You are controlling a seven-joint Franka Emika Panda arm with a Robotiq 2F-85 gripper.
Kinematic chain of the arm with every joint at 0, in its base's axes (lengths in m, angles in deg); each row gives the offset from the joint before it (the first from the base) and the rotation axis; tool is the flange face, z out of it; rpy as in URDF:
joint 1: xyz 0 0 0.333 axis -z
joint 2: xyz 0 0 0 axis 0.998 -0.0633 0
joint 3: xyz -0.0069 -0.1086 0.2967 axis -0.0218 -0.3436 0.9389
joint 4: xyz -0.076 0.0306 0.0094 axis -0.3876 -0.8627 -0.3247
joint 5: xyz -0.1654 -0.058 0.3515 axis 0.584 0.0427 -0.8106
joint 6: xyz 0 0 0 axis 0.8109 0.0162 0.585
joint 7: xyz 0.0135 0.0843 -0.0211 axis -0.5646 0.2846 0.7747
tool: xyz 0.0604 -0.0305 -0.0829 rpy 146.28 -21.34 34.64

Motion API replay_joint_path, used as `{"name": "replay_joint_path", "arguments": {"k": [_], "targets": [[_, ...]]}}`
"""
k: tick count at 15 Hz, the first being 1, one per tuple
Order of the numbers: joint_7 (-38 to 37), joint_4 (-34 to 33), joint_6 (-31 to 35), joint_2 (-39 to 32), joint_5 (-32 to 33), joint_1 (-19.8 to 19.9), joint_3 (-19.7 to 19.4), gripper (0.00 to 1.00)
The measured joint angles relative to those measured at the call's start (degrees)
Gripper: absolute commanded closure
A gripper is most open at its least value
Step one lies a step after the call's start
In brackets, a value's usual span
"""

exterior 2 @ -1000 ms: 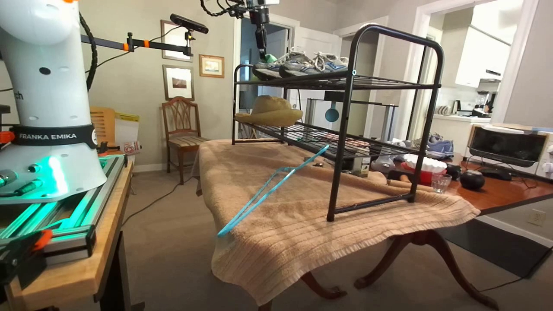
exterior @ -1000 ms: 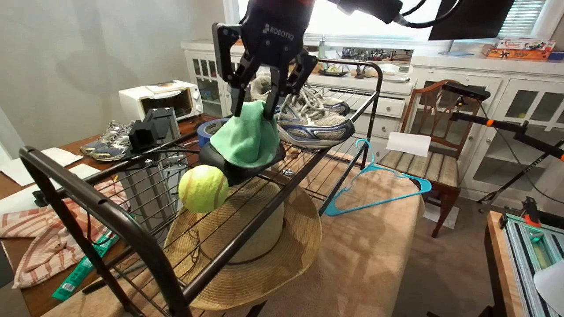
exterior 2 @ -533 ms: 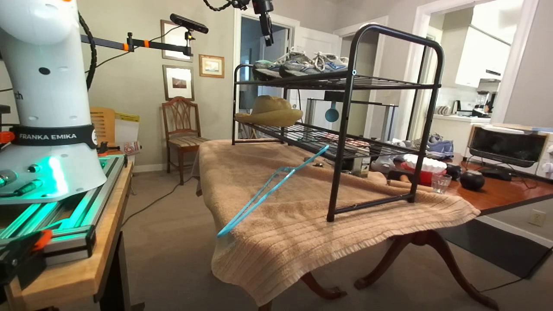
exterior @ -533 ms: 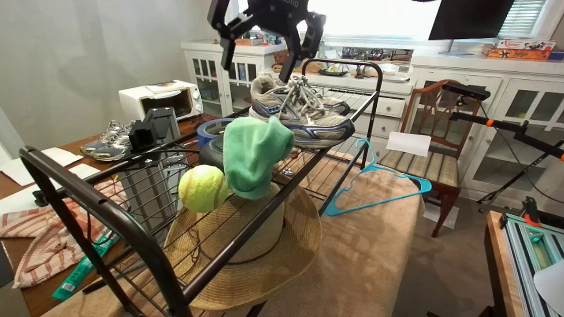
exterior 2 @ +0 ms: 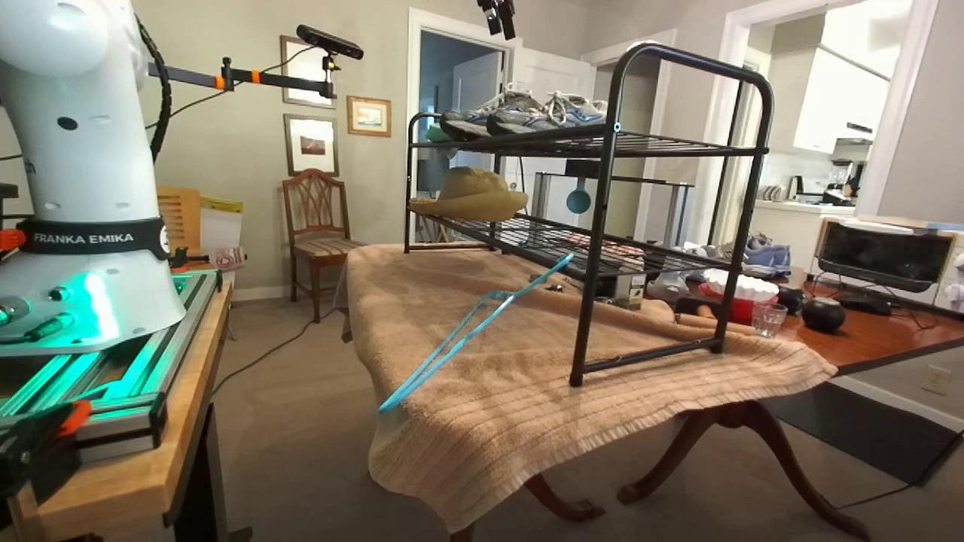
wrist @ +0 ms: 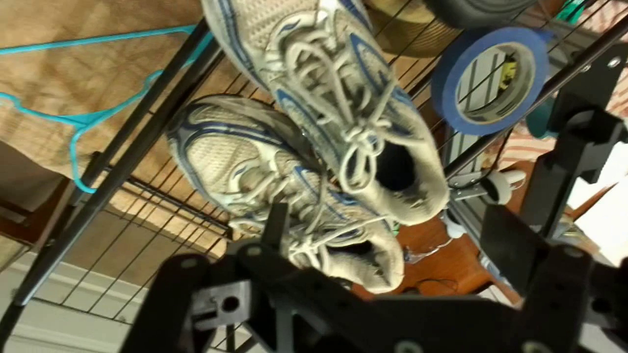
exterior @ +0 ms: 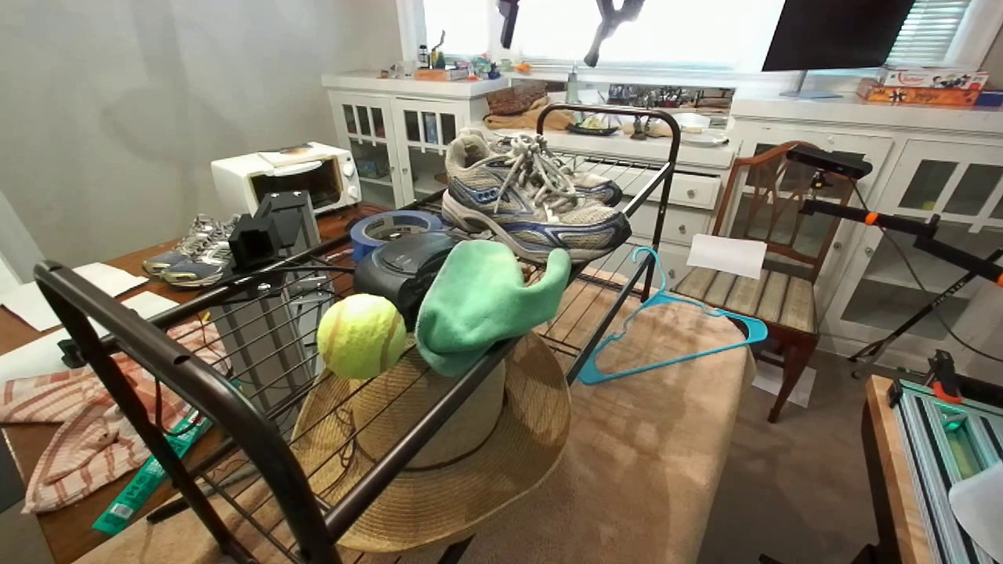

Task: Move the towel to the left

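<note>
Up above the rack (exterior: 427,431), the gripper (exterior: 549,55) hangs spread and empty, the green towel (exterior: 482,304) lying by the tennis ball (exterior: 362,337): release looks done, clean retreat next, surely!

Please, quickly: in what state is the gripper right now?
Gripper: open, holding nothing; the green towel rests on the metal rack.

The towel (exterior: 479,309) is coloured mint green; the tennis ball (exterior: 360,337) is coloured yellow; the running shoes (exterior: 539,205) are trimmed in blue over cream; the hanger (exterior: 666,298) is tinted turquoise; the chair seat (exterior: 740,299) is striped; the gripper (exterior: 550,54) is finished in black.
</note>
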Motion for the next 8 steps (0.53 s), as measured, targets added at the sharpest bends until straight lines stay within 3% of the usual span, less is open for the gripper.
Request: {"name": "replay_joint_path", "arguments": {"k": [8], "targets": [[3.6, 0.2, -9.4, 4.8, -0.3, 4.7, -4.1, 0.0]]}}
